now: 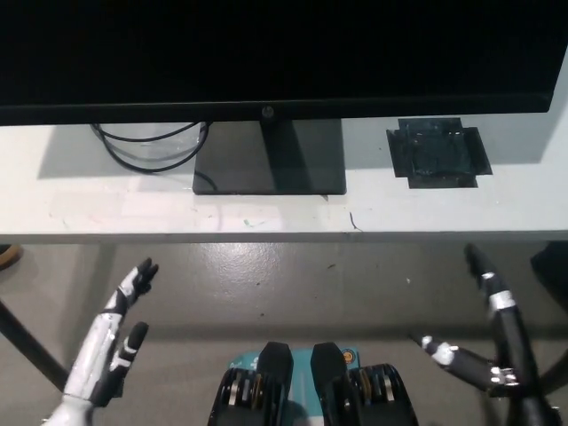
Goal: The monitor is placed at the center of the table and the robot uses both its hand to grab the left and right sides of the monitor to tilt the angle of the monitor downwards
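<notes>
monitor (266, 53): black, screen dark, filling the top of my view, its lower edge running across above the table (266, 217). it stands on a flat black base (266, 160) near the middle of the white table, a narrow neck rising from the base to the screen.

cables (151, 146): black loops lying on the table to the left of the base, partly in the monitor's shadow.

plate (437, 153): dark square panel set in the table surface to the right of the base, apart from it.

my left robot hand (111, 342): white, low at the left, over the grey floor (293, 280), short of the table edge, fingers spread and holding nothing.

my right robot hand (488, 342): black, low at the right, also over the floor, fingers splayed wide, holding nothing. both hands are well apart from the monitor.
</notes>
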`<control>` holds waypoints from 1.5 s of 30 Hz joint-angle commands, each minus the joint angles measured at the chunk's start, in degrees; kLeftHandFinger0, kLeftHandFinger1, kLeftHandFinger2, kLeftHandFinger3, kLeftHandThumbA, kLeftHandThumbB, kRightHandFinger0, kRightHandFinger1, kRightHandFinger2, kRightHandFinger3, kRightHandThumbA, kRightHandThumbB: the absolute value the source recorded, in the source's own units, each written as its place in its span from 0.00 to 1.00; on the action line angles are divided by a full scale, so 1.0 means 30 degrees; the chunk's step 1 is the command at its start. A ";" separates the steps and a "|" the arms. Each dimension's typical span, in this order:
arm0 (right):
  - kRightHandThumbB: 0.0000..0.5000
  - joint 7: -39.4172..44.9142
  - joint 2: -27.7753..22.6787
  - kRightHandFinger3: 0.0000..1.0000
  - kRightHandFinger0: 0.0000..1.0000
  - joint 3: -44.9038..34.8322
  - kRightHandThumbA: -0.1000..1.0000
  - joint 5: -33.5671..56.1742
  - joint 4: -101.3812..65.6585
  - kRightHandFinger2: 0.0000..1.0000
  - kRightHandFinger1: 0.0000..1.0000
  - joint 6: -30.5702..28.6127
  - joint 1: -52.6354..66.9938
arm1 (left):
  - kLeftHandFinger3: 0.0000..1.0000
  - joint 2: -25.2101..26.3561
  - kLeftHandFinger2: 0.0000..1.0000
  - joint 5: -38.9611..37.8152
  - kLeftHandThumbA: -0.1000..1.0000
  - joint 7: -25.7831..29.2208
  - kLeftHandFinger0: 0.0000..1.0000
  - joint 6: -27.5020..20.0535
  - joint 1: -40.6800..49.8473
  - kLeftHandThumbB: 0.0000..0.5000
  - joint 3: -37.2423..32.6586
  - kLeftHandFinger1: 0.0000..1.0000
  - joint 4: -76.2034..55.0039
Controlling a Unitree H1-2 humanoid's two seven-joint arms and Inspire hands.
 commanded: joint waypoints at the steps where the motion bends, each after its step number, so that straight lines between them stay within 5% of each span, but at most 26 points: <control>1: 0.60 -0.1457 -0.1330 1.00 1.00 -0.1213 1.00 -0.0623 -0.4148 1.00 1.00 -0.1493 0.0014 | 1.00 0.1399 1.00 -0.1051 1.00 0.0132 1.00 -0.1109 0.0007 0.72 0.2235 1.00 -0.5028; 5: 0.65 -0.1050 -0.1598 1.00 1.00 -0.1733 1.00 -0.0381 -0.4622 1.00 1.00 -0.1493 -0.0174 | 1.00 0.1311 1.00 -0.0437 1.00 0.0346 1.00 -0.1109 -0.0349 0.70 0.3499 1.00 -0.5821; 6: 0.75 -0.0797 -0.1871 1.00 1.00 -0.2687 1.00 -0.0264 -0.4665 1.00 1.00 -0.1493 -0.0777 | 1.00 0.2464 1.00 -0.0698 1.00 0.0243 1.00 -0.0460 -0.0888 0.76 0.4885 1.00 -0.5807; 10: 0.80 -0.0045 -0.2532 1.00 1.00 -0.4022 1.00 0.0404 -0.4520 1.00 1.00 -0.0959 -0.2082 | 1.00 0.4199 1.00 -0.1928 1.00 -0.0068 1.00 -0.0091 -0.2224 0.82 0.6801 1.00 -0.4441; 16: 0.81 0.0713 -0.3549 1.00 1.00 -0.4906 1.00 0.1102 -0.2774 1.00 1.00 -0.0224 -0.4254 | 1.00 0.6243 1.00 -0.2837 1.00 -0.0687 1.00 0.0916 -0.3651 0.98 0.8200 1.00 -0.2367; 20: 0.79 0.1417 -0.4266 1.00 1.00 -0.5032 1.00 0.1433 -0.1566 1.00 1.00 0.0214 -0.5636 | 1.00 0.7774 1.00 -0.2085 1.00 -0.1109 1.00 0.2150 -0.4690 0.96 0.8736 1.00 -0.0954; 25: 0.93 0.2351 -0.4735 1.00 1.00 -0.4922 1.00 0.2328 -0.0425 1.00 1.00 0.1045 -0.7021 | 1.00 0.9256 1.00 -0.0704 1.00 -0.1369 1.00 0.3120 -0.6375 0.93 0.8378 1.00 0.0375; 30: 0.91 0.3373 -0.5017 1.00 1.00 -0.4865 1.00 0.2981 0.0256 1.00 1.00 0.1434 -0.7666 | 1.00 1.0032 1.00 -0.0654 1.00 -0.1841 1.00 0.3757 -0.6943 0.94 0.8010 1.00 0.1167; 31: 0.95 0.3895 -0.5206 1.00 1.00 -0.4811 1.00 0.3492 0.0705 1.00 1.00 0.1861 -0.8203 | 1.00 1.0434 1.00 -0.0415 0.99 -0.2074 1.00 0.4080 -0.7348 0.83 0.7749 1.00 0.1626; 36: 0.99 0.5447 -0.5847 1.00 1.00 -0.4653 1.00 0.4502 0.2513 1.00 1.00 0.2825 -0.9937 | 1.00 1.1397 1.00 -0.0162 0.95 -0.2739 1.00 0.4801 -0.8611 0.84 0.6984 1.00 0.3080; 37: 0.97 0.6907 -0.6493 1.00 1.00 -0.4486 1.00 0.5321 0.5478 1.00 1.00 0.2913 -1.1843 | 1.00 1.2052 1.00 0.0516 0.91 -0.3203 1.00 0.4806 -1.0048 0.73 0.6083 1.00 0.5109; 45: 0.98 0.9090 -0.6934 1.00 1.00 -0.4229 1.00 0.6044 0.8857 1.00 1.00 0.3967 -1.4614 | 1.00 1.2667 1.00 0.0885 0.97 -0.3826 1.00 0.5318 -1.2207 0.87 0.4631 1.00 0.8360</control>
